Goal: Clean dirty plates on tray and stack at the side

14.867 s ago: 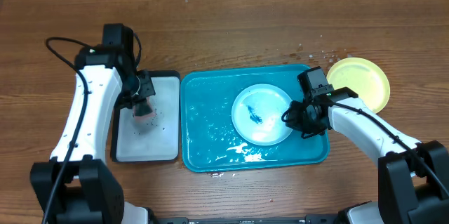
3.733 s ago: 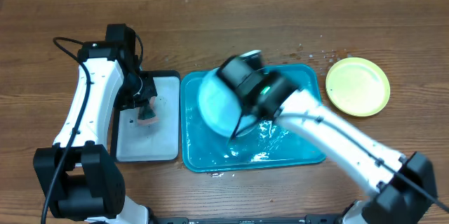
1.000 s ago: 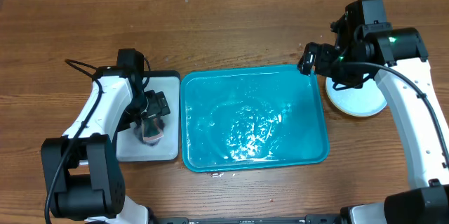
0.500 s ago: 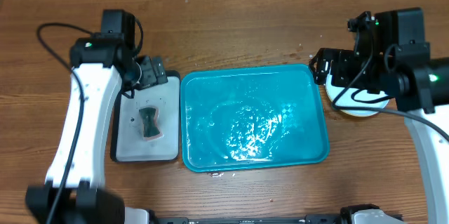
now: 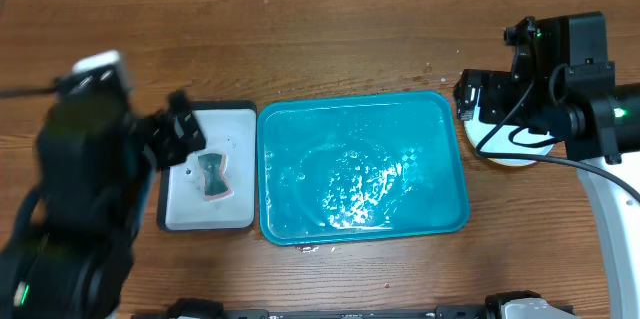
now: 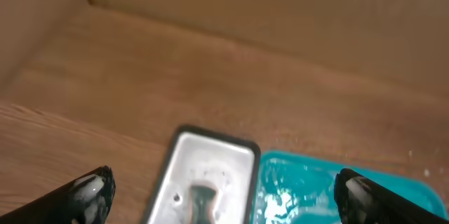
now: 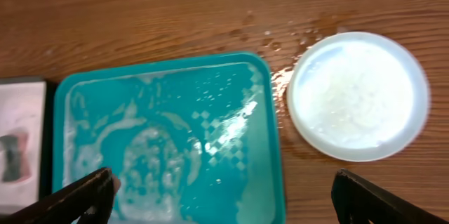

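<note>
1. Currently, a plate (image 7: pixel 358 96) lies flat on another plate on the tabletop (image 5: pixel 330 39), just beside the right short edge of the tray (image 5: pixel 363 119) and clear of its rim. The centre is white and the rim pale. The surface looks wet, and no dark smear shows on it.
2. Overhead, the right arm covers most of this plate (image 5: pixel 497 149). A thin yellowish edge shows at its lower side. Cannot tell how many plates sit beneath.
3. The turquoise tray (image 7: pixel 252 182) holds no plate. Its floor carries a film of water and pale suds, thickest toward the middle.
4. Water drops (image 7: pixel 280 38) are scattered on the wood between the tray's far right corner and the plate.
5. Right claw (image 7: pixel 224 192): fingers spread wide and gripping nothing. It hangs high above the tray's right part, with the plate in its camera's view to the right.
6. A small tray (image 5: pixel 235 209), white with a black rim, lies against the left edge of the turquoise tray. A pad (image 5: pixel 210 177), dark teal over pink and pinched at the waist, lies near its middle.
7. Left claw (image 6: pixel 226 192): fingers spread wide, nothing between them, raised well above the small tray (image 6: pixel 210 157). Overhead, that arm is close to the lens and blurred.
</note>
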